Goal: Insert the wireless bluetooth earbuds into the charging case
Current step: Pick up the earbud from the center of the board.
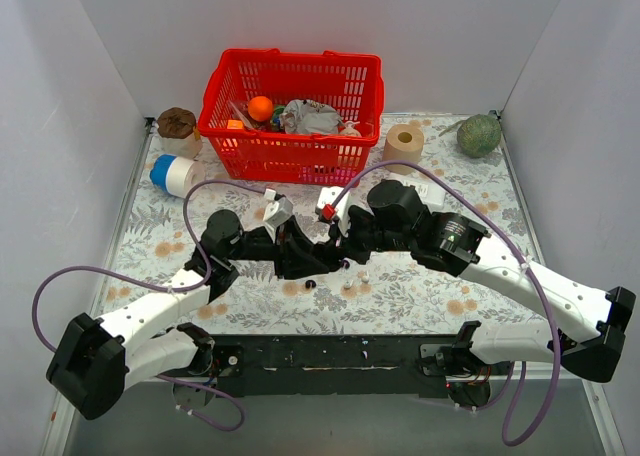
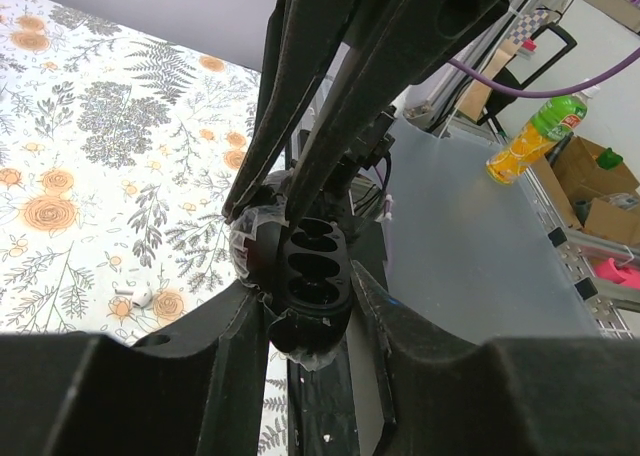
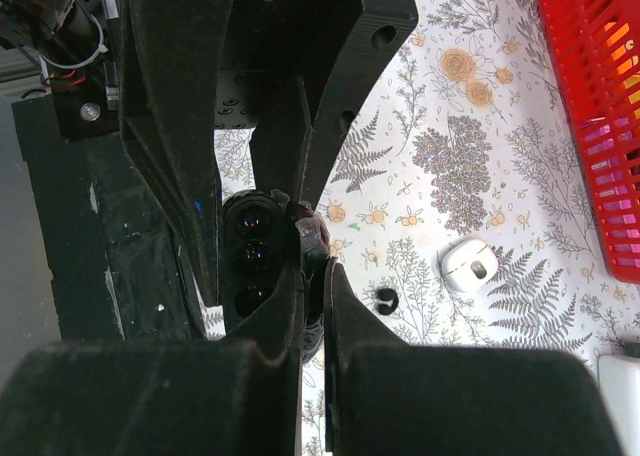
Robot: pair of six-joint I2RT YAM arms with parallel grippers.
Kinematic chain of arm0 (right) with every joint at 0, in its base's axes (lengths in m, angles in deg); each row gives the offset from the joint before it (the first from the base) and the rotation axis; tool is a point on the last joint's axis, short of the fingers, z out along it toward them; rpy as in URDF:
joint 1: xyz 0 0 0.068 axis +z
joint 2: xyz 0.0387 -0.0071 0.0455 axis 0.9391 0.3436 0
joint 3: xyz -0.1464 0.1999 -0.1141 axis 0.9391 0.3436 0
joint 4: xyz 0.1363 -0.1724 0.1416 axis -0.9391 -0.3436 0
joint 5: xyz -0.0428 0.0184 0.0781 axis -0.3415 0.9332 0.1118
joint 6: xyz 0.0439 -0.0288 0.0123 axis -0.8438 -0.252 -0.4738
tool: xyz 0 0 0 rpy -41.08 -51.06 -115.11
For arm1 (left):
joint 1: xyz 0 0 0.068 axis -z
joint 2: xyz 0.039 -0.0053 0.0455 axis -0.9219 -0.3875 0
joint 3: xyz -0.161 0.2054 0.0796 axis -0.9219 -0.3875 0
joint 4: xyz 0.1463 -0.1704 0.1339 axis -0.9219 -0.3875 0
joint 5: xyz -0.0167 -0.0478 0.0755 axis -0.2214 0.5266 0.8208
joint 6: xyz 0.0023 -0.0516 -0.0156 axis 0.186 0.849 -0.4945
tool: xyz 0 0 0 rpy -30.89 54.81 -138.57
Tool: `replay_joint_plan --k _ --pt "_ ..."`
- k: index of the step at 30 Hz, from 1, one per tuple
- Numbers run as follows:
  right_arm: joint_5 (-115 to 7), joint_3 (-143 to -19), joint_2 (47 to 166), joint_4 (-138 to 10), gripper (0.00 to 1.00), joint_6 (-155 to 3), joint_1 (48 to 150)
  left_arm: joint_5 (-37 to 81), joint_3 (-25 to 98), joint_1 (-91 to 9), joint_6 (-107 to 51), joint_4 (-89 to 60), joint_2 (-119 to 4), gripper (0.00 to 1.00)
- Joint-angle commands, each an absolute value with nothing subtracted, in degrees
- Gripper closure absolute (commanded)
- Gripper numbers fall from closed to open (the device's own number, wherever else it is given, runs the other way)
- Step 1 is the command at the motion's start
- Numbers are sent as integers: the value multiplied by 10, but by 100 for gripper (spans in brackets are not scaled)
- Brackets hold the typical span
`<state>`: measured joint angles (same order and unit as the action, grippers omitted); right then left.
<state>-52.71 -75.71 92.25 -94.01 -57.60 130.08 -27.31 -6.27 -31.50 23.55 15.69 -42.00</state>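
**At centre frame, the charging case (image 2: 315, 266) is gripped from two sides**

Low in the middle of the left wrist view, the left gripper (image 2: 308, 288) is clamped on the black case. One finger presses each long side, and the case's open face with its row of dark cavities is turned towards the camera. From the top of that frame the right gripper's fingers (image 2: 300, 106) slant down to the case's upper left edge.

In the right wrist view the right gripper (image 3: 313, 276) has its tips almost together on a glossy dark piece at the right rim of the case. Whether that piece is the lid or something else is not clear.

The wireless bluetooth earbuds lie loose on the floral table (image 1: 470, 196), outside the case. In the top view a black bud (image 1: 309, 283) sits just below the meeting grippers. Two white buds (image 1: 347, 287) lie a little to its right. The right wrist view shows a small white box (image 3: 468, 264) at centre right and a small black piece (image 3: 387, 299) near it.

A red basket (image 1: 300, 54) stands at the upper middle of the top view.
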Motion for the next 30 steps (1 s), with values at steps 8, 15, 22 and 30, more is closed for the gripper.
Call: replay_joint_plan --k 8,15,22,30 --pt "-609 -768 886 -872 50 -654 1298 -209 -92 -318 222 148 -370 100" --pt "-666 -707 808 -806 36 -754 1241 -86 -154 -318 221 151 -269 100" --pt "-736 -590 804 -796 46 -793 1236 51 -185 -314 207 88 -150 100" --pt "-723 -565 934 -822 68 -763 1236 117 -179 -313 235 -5 -93 100"
